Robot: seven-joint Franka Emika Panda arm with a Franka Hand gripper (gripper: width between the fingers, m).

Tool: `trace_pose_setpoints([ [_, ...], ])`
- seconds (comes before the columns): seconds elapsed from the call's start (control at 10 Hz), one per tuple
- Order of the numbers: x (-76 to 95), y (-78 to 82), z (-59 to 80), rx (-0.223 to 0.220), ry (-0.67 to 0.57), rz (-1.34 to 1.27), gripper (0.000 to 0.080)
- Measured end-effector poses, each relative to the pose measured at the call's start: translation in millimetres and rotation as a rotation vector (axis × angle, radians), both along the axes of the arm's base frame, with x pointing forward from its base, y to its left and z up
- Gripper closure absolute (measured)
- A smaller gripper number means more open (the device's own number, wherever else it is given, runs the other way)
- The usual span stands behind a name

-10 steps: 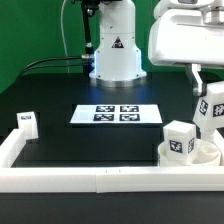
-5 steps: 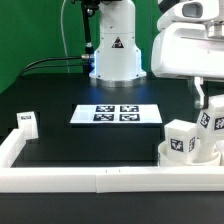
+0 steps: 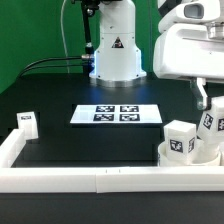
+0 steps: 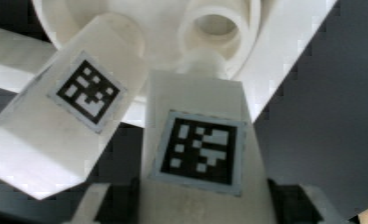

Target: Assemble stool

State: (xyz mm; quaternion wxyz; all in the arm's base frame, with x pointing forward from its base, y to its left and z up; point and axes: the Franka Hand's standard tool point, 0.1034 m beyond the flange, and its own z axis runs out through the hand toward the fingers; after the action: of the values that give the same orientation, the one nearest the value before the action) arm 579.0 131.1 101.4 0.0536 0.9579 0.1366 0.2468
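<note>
Clamping a tagged leg (image 4: 199,140) over the seat disc (image 3: 188,157), pincer (image 4: 199,207) mostly cropped from view.

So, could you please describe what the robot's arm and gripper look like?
The arm is glossy white with rounded casings. Its base column carries a black triangular sticker and sits on a silver ring with blue light glowing at its sides. Black cables run to the base. The hand housing is a boxy white block, and the gripper beneath it has narrow, partly dark fingers.
</note>
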Motion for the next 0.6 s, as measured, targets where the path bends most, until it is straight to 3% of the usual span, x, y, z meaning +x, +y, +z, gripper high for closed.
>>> trace_pose_setpoints([
  [0.6,-5.2,4.7,3.7,0.008,0.002,0.006,0.0476],
])
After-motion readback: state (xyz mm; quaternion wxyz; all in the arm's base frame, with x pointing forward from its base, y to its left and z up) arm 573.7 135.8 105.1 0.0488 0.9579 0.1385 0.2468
